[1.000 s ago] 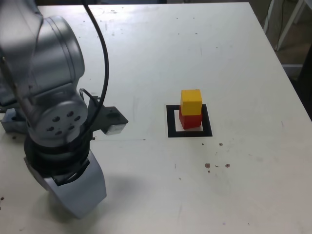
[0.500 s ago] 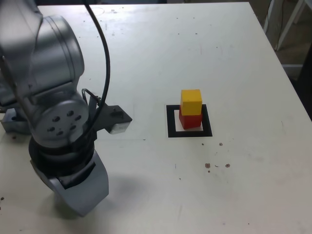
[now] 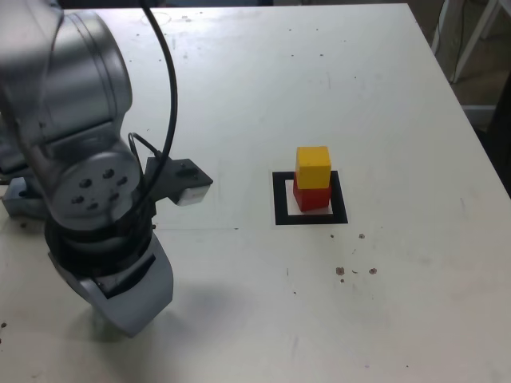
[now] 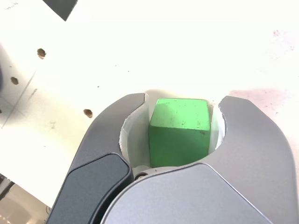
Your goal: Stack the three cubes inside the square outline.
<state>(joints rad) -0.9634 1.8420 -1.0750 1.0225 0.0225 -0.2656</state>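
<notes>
Green cube gripped, with its stack lying off to the exterior view's right

The white table (image 3: 399, 279) was crossed on the exterior view's left by the arm (image 3: 68, 80). The gripper (image 4: 184, 97) was seen drawn in to about a cube's width, its pads set against opposite sides of the green cube (image 4: 180, 142). Whether the cube had been raised from the table could not be told.

The square outline (image 3: 281, 199) was placed well apart from the gripper, to the exterior view's right and farther up that view. Within it the red cube (image 3: 313, 199) was topped by the yellow cube (image 3: 313, 169). The next move was judged to call for a lift clear of the yellow top, then a sideways carry towards it; too low an approach might have knocked the stack.
</notes>
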